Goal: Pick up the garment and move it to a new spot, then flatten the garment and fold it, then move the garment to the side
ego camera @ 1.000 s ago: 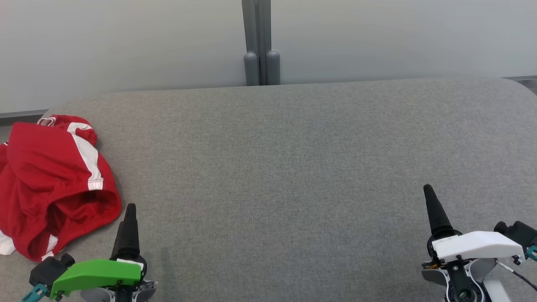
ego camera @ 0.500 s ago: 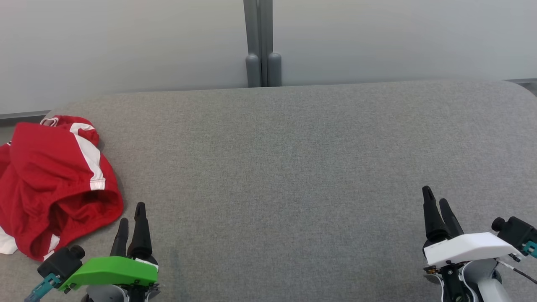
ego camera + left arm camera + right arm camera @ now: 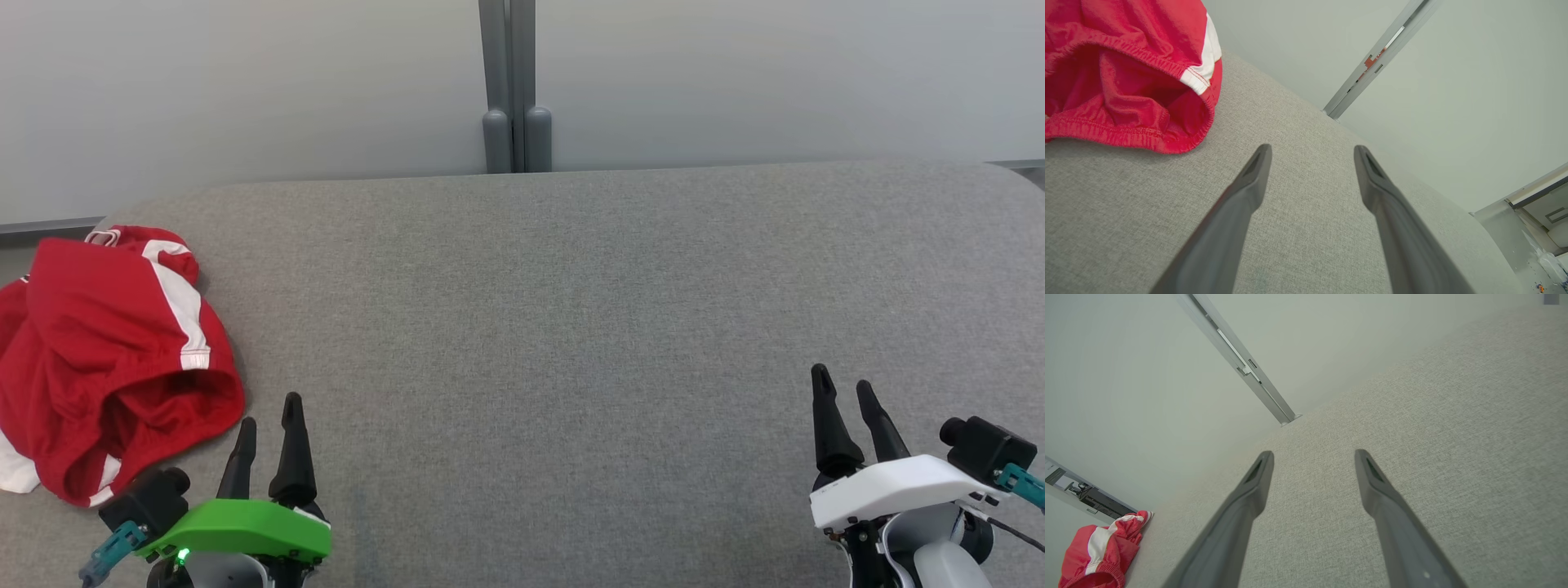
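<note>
The garment (image 3: 106, 359) is a crumpled pair of red shorts with white stripes, lying at the far left of the grey table (image 3: 571, 327). Its elastic waistband opening faces my left gripper (image 3: 269, 412), which stands open just to its right with nothing between the fingers. In the left wrist view the garment (image 3: 1126, 73) fills the upper left, a short way off the left gripper (image 3: 1310, 151). My right gripper (image 3: 841, 384) is open and empty near the table's front right. The right wrist view shows the garment (image 3: 1102, 551) far off at lower left, beyond the right gripper (image 3: 1312, 455).
A pale wall with a grey vertical post (image 3: 516, 82) runs behind the table. The table's rounded corners lie at back left, near the garment, and at back right (image 3: 1012, 175). Broad grey fabric surface stretches between the two grippers.
Both grippers have turned, their fingers staying open. The head camera has shifted slightly, so the whole scene sits a little lower and to the right.
</note>
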### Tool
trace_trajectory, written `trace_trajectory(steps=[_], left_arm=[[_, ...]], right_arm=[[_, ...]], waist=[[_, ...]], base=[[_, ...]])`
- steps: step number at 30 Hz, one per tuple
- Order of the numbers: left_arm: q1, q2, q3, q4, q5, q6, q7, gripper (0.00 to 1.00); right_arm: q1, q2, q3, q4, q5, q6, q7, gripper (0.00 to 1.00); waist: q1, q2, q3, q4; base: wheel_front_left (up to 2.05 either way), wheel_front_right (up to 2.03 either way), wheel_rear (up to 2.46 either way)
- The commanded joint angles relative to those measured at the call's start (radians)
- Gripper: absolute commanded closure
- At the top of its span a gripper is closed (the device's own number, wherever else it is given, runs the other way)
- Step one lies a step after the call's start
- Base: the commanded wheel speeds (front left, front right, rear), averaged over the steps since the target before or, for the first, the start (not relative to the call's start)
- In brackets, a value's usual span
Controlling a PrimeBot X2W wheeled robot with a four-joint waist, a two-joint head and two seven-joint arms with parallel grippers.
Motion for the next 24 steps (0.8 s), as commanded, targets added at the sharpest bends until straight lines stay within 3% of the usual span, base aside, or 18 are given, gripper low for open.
trace_trajectory(steps=[1,24], left_arm=[[-0.002,0.008,-0.004,-0.006,0.032,-0.001,-0.008,0.00],[0.002,0.010,-0.037,0.005,0.248,0.007,-0.066,0.00]], right_arm=[[-0.001,-0.006,0.003,-0.004,-0.032,0.000,-0.010,0.00],[0.008,-0.008,0.017,-0.003,-0.264,0.001,-0.067,0.00]], waist=[[0.0000,0.0000,-0.001,0.001],[0.0000,0.0000,-0.003,0.013]], base=[[0.00,0.00,0.00],[0.00,0.00,0.00]])
